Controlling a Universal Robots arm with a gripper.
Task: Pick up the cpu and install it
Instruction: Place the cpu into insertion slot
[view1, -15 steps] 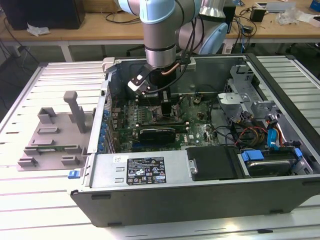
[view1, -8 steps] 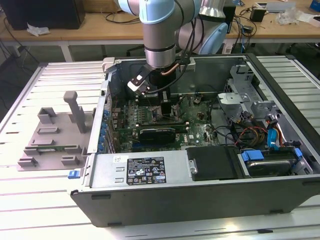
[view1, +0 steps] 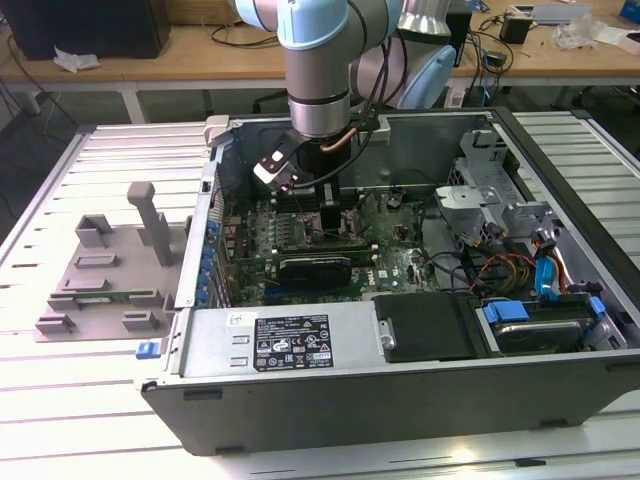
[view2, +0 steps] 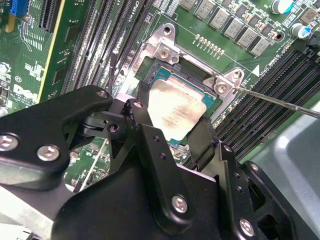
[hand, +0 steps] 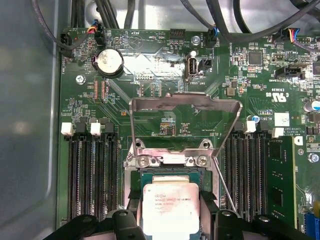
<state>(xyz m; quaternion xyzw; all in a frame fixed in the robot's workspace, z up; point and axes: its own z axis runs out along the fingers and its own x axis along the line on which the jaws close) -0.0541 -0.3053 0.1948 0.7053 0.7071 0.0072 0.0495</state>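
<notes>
The cpu (hand: 171, 207) sits clamped in the pincer (view2: 174, 120), over the socket (hand: 170, 160).

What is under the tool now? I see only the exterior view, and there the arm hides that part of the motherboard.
Observer: The cpu. In both wrist views it lies between the two fingers of the tool, over the socket.
Operator: Is the cover of the socket open?
Observer: Yes. In the first wrist view the metal load plate stands raised at the far side of the socket.
Operator: Does the tool hold the cpu, or is it free?
Observer: The fingers lie against two opposite edges of the cpu. I cannot tell whether it is fully seated.
</notes>
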